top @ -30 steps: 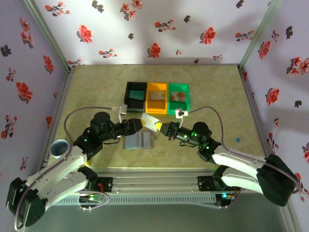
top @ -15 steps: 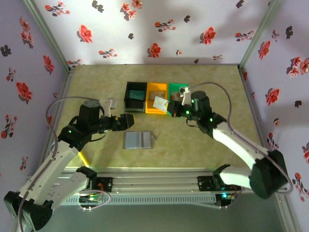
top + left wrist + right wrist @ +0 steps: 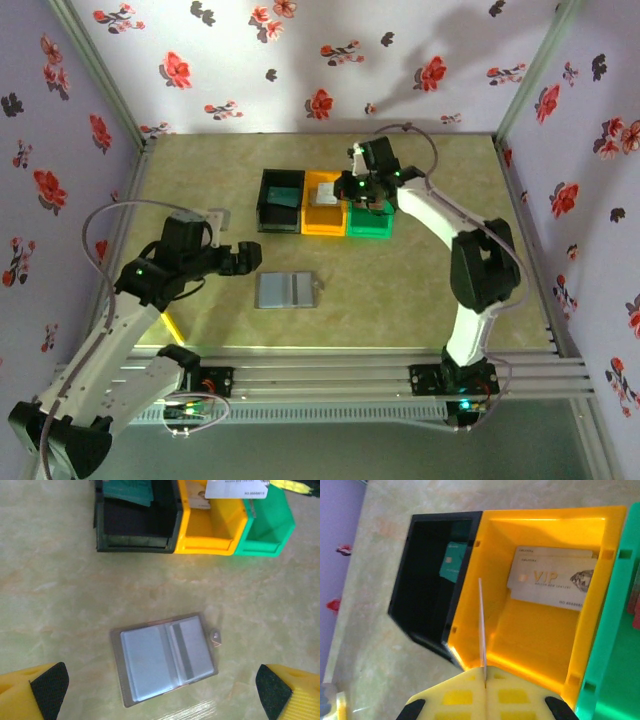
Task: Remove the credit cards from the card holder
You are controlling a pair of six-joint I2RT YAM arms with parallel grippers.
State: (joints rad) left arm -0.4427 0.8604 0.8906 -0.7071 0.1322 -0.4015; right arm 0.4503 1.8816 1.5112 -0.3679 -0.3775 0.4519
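Marbled tabletop bears flat grey card holder.

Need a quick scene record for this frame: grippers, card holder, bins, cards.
left gripper: jaws open, near the card holder, not touching
right gripper: jaws shut on pale card, over orange bin
card holder: open flat on table
orange bin: VIP card inside
black bin: teal card inside

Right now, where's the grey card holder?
In the top view, the card holder lies on the table left of centre, below the black bin, right of the left tool.
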